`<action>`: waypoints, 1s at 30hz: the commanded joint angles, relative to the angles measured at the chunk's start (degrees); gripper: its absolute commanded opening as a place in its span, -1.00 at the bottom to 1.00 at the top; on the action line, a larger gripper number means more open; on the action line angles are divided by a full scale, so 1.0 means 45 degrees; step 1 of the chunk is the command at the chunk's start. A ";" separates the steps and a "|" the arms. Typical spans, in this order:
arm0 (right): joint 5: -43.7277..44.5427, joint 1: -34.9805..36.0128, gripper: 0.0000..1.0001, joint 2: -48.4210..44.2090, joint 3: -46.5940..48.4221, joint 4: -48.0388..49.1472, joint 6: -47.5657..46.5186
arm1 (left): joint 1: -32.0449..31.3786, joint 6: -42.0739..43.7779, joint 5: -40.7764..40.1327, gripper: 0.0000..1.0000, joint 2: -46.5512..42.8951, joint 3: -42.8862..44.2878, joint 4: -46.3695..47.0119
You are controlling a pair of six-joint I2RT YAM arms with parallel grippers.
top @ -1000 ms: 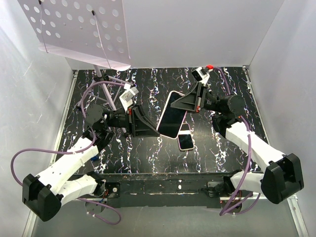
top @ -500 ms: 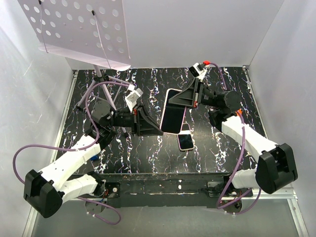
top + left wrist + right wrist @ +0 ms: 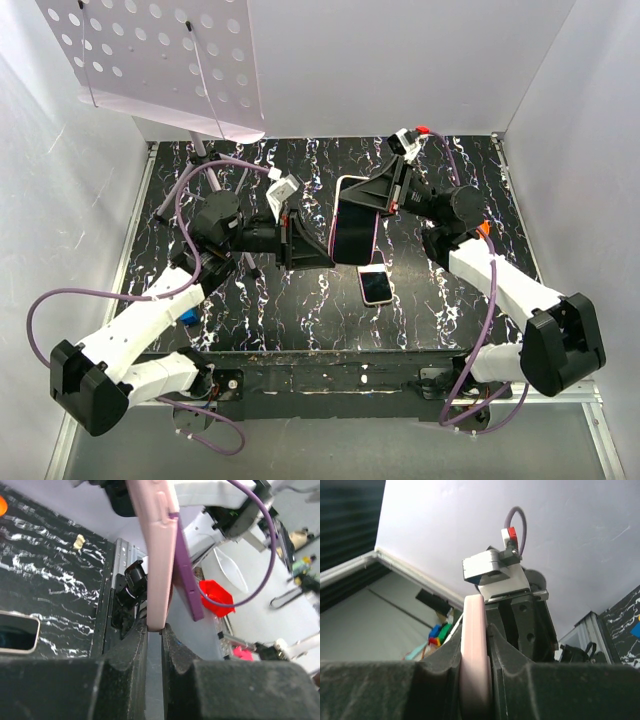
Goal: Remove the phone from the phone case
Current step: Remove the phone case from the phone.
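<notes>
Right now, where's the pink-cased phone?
Top view: pink-cased phone held up at centre, pinched between left gripper and right gripper, just beyond the second phone lying flat.

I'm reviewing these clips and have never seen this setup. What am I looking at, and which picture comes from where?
Two robot arms are bolted at the near edge of a black marbled table. The wide picture comes from a fixed camera above and behind them. The two close-ups come from a camera on each wrist. The right end effector is clamped on a phone in a pink case, holding it up off the table. The left end effector grips the case's lower edge. A second phone lies flat on the table below. A white perforated sheet stands at the back left.
</notes>
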 commanded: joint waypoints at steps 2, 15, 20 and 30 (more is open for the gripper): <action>0.2579 0.1174 -0.97 -0.2094 -0.0080 -0.0022 0.1936 | 0.0440 -0.1367 -0.8182 -1.00 0.0743 0.0250 -0.5463; 0.5826 0.1272 -0.97 -0.2116 -0.0355 -0.2937 -0.0257 | 0.0264 -0.2115 -0.7861 -0.24 -0.1857 -0.1393 -0.4001; 0.5494 0.0766 -0.97 -0.2876 -0.0238 -0.5550 -0.2675 | 0.0264 -0.1297 -0.6804 0.23 -0.2753 -0.1391 -0.4333; 0.4634 -0.0192 -0.97 -0.3542 0.0407 -0.9833 -0.6216 | 0.0264 -0.0783 -0.5693 0.85 -0.5022 -0.0729 -0.5372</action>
